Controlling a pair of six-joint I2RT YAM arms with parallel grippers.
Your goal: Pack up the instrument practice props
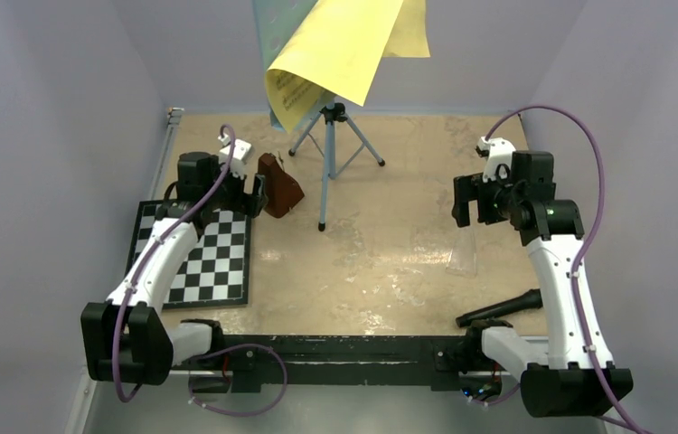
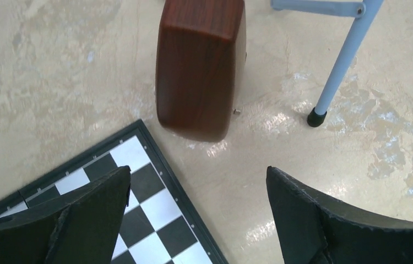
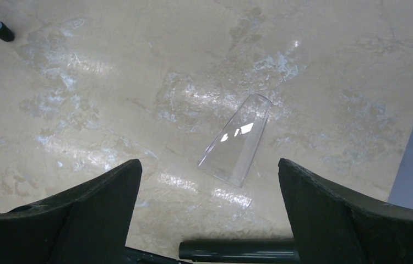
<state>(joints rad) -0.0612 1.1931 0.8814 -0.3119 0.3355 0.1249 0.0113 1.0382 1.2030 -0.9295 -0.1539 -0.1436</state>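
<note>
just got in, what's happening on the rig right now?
Neither hand holds anything. The open left hand hovers near the brown metronome, by a corner of the chessboard. The open right hand hovers over a clear tapered cover lying on the table. Yellow sheets hang on the blue music stand, untouched.
</note>
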